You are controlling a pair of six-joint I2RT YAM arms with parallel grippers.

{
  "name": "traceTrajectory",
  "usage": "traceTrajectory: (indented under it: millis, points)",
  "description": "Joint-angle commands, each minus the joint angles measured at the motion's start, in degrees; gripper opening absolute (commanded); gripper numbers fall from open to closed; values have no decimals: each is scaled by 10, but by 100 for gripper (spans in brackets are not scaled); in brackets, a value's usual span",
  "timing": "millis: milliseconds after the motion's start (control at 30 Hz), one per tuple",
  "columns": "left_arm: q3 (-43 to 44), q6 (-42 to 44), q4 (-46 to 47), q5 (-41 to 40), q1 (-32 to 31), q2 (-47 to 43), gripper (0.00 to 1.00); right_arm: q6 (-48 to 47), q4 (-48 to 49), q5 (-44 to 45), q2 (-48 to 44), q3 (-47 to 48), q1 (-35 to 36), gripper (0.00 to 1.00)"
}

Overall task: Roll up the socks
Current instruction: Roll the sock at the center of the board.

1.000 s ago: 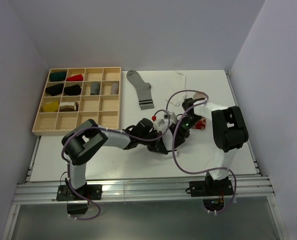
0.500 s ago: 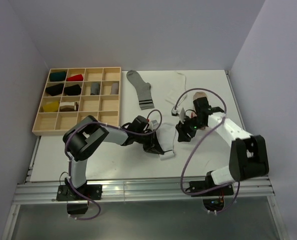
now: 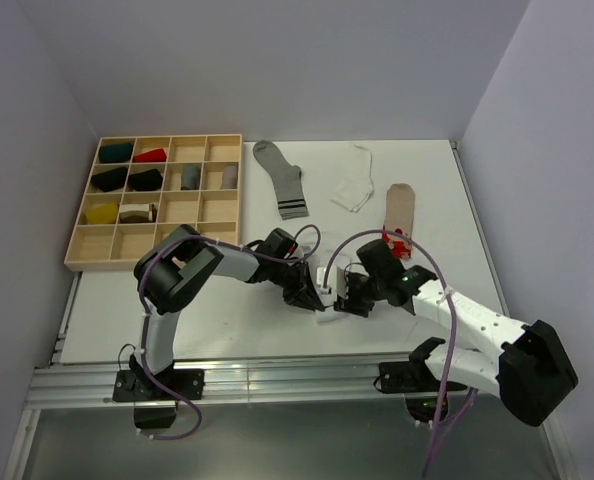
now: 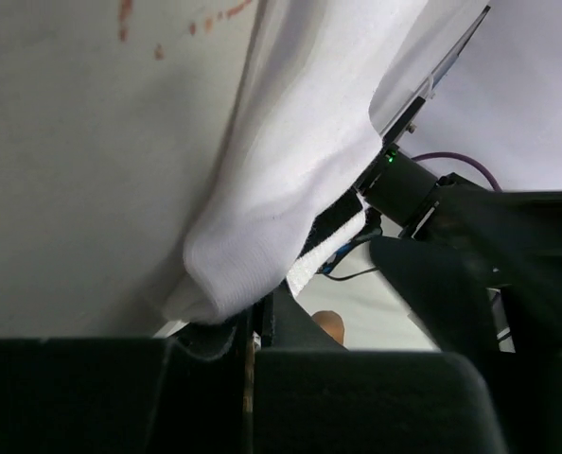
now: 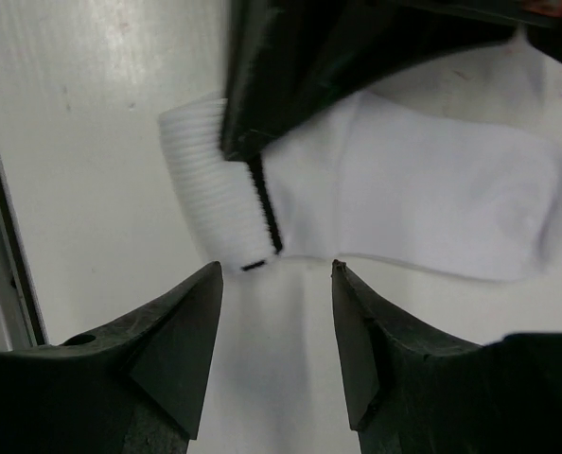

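Left fingers (image 5: 272,76) clamp the white sock (image 5: 413,189); right fingers (image 5: 172,355) stand apart. Closing early could miss the cuff (image 5: 210,189).

A white counter (image 3: 437,170) stands boxed in by plain pale grey walls (image 3: 277,60) at 9, 12 and 3 o'clock, evenly lit, with an aluminium rail (image 3: 277,380) along its 6 o'clock edge and a darker grey surface (image 3: 277,445) beyond

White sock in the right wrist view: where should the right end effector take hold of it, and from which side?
Probably the ribbed cuff, from above on its free edge: it bulges thick and clear of the left end effector, which pins the sock beside it.
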Motion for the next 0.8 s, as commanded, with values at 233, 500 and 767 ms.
traceTrajectory:
  millis: [233, 500, 767]
  points:
    - [7, 23, -63, -28, 12, 32, 0, -10, 95, 95, -24, -60, 122, 56]
    - [13, 26, -63, -27, 15, 37, 0, -1, 98, 108, -15, -64, 154, 55]
    - [21, 32, -83, -27, 17, 39, 0, 3, 104, 118, 27, -60, 171, 48]
